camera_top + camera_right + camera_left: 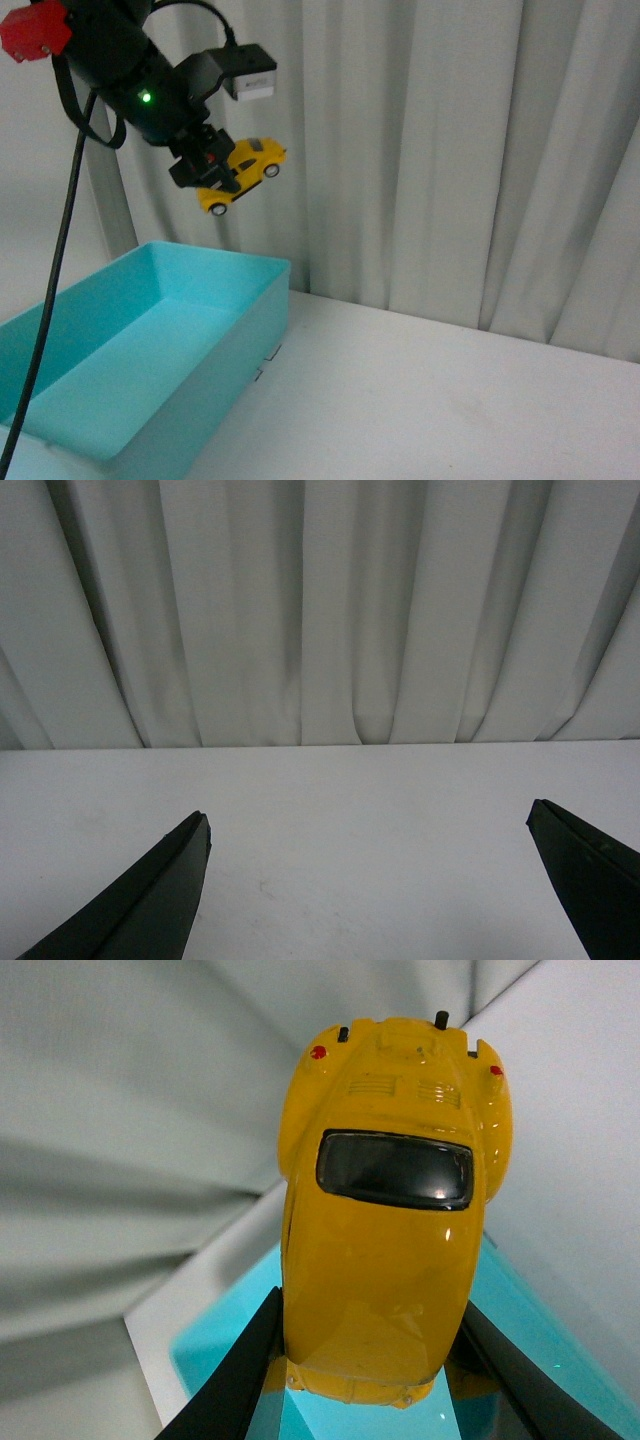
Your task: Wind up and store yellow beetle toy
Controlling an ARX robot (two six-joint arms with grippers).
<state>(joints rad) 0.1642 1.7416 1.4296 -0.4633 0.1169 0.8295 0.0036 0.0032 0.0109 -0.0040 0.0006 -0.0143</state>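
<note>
Aloft, left gripper [212,170] clamps 1 yellow beetle toy [256,158] above 1 turquoise bin [268,300]; right gripper [370,825] spread.

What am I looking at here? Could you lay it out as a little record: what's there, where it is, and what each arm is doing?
Toy: yellow beetle toy, tilted, held in the air
Left arm: left gripper shut on the toy's sides, above the bin's far end
Right arm: right gripper open, holding nothing, above the table
Container: teal bin, open-topped, nothing seen inside
Surface: white table
Backdrop: pale curtain
Stage: toy not yet in the bin
</note>
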